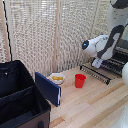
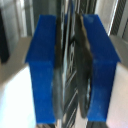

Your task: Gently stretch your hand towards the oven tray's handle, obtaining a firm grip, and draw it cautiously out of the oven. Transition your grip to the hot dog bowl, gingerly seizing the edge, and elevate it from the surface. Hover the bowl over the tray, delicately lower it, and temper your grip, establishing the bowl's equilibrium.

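Black fabric case: nearest item, lid open, on the wooden table at the exterior view's left.

Blue panel: upright against the case's right side.

Hot dog bowl: white, yellow food inside, on the table just behind the blue panel.

Red cup: upright, near the bowl on its right, apart from it; bare wood around it.

Oven tray: dark wire rack, drawn forward from the oven; long axis parallel to the oven front, bars pointing toward the cup.

Tray handle: thin bar along the front edge, beyond the cup.

Gripper: above the rack. In the wrist view, blue pads flank blurred dark bars; clamped or not, I cannot tell.
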Robot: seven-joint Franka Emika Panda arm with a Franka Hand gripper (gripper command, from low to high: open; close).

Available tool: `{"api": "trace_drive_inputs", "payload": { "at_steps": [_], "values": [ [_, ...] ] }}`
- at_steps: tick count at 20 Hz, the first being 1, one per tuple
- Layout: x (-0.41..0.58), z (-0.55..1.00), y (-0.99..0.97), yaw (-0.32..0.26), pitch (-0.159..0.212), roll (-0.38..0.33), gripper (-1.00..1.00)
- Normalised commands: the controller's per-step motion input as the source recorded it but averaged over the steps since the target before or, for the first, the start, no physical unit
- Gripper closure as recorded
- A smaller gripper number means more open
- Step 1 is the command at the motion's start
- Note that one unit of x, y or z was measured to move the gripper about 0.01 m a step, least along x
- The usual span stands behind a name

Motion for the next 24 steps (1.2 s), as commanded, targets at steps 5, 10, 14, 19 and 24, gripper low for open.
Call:
{"api": "trace_drive_inputs", "payload": {
  "at_steps": [5,10,14,19,24],
  "values": [
    [0.002,0.00,0.70,-0.172,0.024,0.000,1.00],
    [0.000,-0.05,0.75,-0.163,0.017,-0.056,1.00],
    [-0.013,-0.02,0.54,-0.076,0.035,-0.080,-1.00],
    [0.051,0.01,0.00,0.025,0.029,-0.019,-1.00],
    [0.202,0.00,0.00,0.025,0.020,0.013,-1.00]
  ]
}}
